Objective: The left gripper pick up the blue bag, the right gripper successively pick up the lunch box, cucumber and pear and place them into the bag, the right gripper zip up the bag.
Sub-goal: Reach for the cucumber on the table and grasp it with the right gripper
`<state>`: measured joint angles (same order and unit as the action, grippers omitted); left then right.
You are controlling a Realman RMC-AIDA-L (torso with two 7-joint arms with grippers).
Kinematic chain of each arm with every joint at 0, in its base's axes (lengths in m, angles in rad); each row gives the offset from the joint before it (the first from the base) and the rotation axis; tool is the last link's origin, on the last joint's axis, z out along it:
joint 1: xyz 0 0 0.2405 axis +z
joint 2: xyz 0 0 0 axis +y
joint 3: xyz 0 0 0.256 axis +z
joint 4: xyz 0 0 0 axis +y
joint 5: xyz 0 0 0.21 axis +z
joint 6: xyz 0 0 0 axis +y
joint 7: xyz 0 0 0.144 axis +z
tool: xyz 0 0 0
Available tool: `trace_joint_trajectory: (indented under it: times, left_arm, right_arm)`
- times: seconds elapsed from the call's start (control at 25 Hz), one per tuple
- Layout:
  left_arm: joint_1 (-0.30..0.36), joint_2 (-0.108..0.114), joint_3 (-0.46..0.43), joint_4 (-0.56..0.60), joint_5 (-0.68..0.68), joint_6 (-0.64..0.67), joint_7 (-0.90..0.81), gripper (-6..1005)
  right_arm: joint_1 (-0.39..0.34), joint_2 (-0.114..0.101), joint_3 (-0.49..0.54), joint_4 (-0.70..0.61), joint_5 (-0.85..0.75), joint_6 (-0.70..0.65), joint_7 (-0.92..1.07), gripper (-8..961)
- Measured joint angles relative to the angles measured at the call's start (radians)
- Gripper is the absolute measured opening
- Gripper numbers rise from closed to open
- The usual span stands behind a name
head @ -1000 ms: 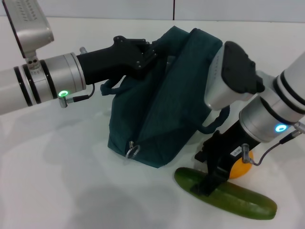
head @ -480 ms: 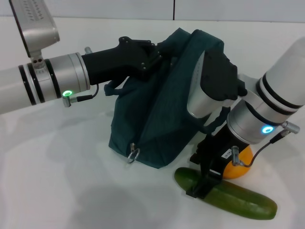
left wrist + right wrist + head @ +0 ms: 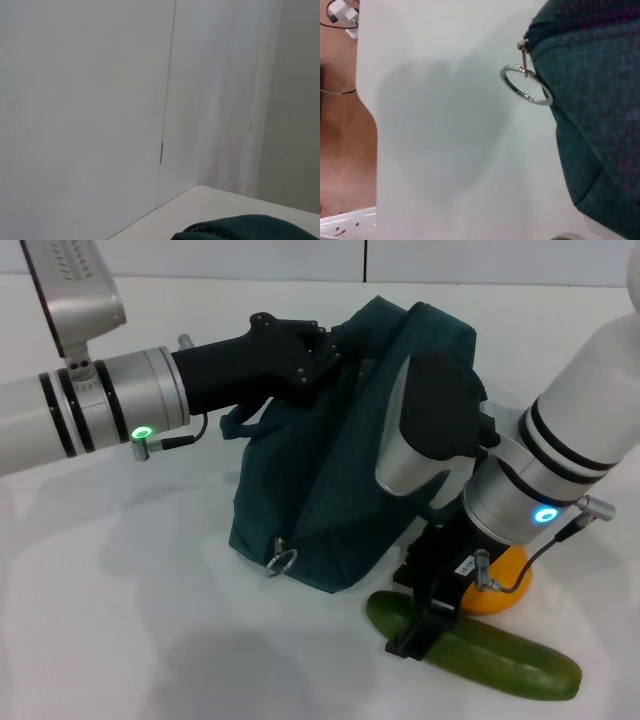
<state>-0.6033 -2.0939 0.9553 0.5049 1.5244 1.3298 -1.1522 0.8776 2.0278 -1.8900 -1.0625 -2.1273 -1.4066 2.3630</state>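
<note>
The blue bag [image 3: 340,470] stands slumped in the middle of the white table, its metal ring pull [image 3: 281,560] hanging at the near bottom edge. My left gripper [image 3: 318,352] is shut on the bag's top edge and holds it up. My right gripper [image 3: 418,628] is down at the left end of the cucumber [image 3: 505,658], which lies in front of the bag. The pear [image 3: 503,588] sits just behind that gripper. The lunch box is out of view. The right wrist view shows the ring pull [image 3: 526,86] and the bag's fabric [image 3: 592,105]. The left wrist view shows mostly the white wall and a bit of the bag's top [image 3: 247,229].
The white table [image 3: 120,620] stretches wide to the left and front of the bag. In the right wrist view the table edge [image 3: 367,100] drops to a brown floor with cables. A white wall [image 3: 100,100] stands behind the table.
My right arm has swung left and lower, sliding its gripper along the cucumber toward its left end. The left arm shifted slightly right, then held still with the bag.
</note>
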Motion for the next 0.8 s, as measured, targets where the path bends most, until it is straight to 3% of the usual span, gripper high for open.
trace_joint_trajectory:
  times: [0.44, 0.8]
  left_arm:
    - [0.002, 0.0, 0.0, -0.004, -0.013, 0.002, 0.018, 78]
    - [0.002, 0.0, 0.0, -0.005, -0.014, 0.007, 0.019, 77]
  right_arm:
    - [0.01, 0.0, -0.05, 0.003, 0.036, 0.018, 0.002, 854]
    - [0.009, 0.0, -0.052, 0.014, 0.028, 0.034, 0.017, 776]
